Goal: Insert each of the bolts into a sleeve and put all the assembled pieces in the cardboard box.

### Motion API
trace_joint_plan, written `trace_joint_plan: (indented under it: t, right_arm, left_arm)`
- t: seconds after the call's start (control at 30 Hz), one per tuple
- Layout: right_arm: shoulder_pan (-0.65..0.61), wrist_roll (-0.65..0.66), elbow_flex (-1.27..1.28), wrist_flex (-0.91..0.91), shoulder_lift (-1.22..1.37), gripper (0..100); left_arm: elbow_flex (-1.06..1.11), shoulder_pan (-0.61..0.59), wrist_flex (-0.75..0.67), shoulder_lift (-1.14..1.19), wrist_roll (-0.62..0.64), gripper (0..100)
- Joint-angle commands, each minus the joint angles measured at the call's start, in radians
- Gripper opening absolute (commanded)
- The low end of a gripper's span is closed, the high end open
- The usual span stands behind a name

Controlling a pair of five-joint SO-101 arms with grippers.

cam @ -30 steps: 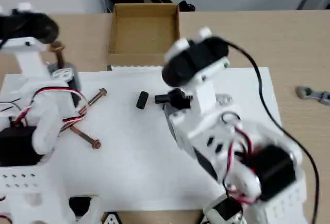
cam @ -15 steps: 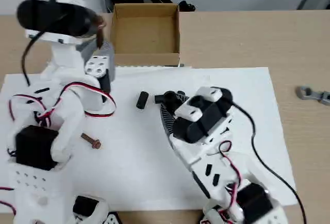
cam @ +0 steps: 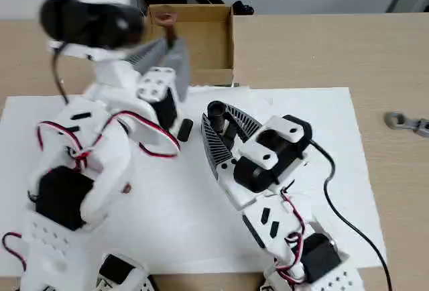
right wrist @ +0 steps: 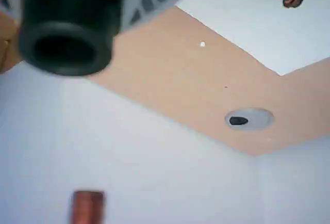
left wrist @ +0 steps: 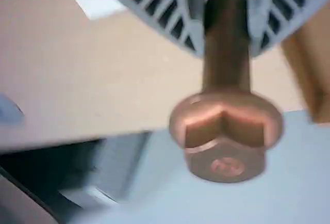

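A copper bolt (left wrist: 226,131) is sitting clamped between the left gripper's (cam: 171,48) grey fingers (left wrist: 154,2), its flanged head sticking out past the fingertips. In the high view it is showing against the left edge of the cardboard box (cam: 194,11). The right gripper (cam: 224,125) is pinching a black sleeve (cam: 216,110) over the white sheet (cam: 335,143), with the sleeve's open end facing its wrist camera. A second sleeve (cam: 185,129) is lying loose on the sheet between the two arms. A loose bolt (cam: 126,188) is lying beside the left arm, mostly hidden. A wrench (cam: 405,122) is resting on the wooden table (cam: 301,49), well apart.
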Motion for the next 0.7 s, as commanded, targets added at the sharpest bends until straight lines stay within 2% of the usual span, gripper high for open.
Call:
trace_joint_plan:
  t: [0.0, 0.17, 0.37, 0.5, 0.67]
  right_arm:
    - [0.007, 0.048, 0.048, -0.079, -0.016, 0.6]
    - [0.007, 0.052, 0.074, -0.093, -0.018, 0.6]
    - [0.007, 0.052, 0.074, -0.096, -0.018, 0.6]
    - [0.007, 0.048, 0.074, -0.096, -0.016, 0.6]
    - [0.008, 0.038, 0.074, -0.093, -0.018, 0.6]
  left_arm:
    - [-0.048, 0.071, -0.012, -0.015, -0.048, 0]
    - [-0.048, 0.123, 0.018, -0.018, -0.049, 0]
    - [-0.048, 0.127, 0.083, -0.021, -0.041, 0]
    - [-0.048, 0.124, 0.109, -0.023, 0.038, 0]
    - [-0.053, 0.127, 0.107, -0.025, 0.066, 0]
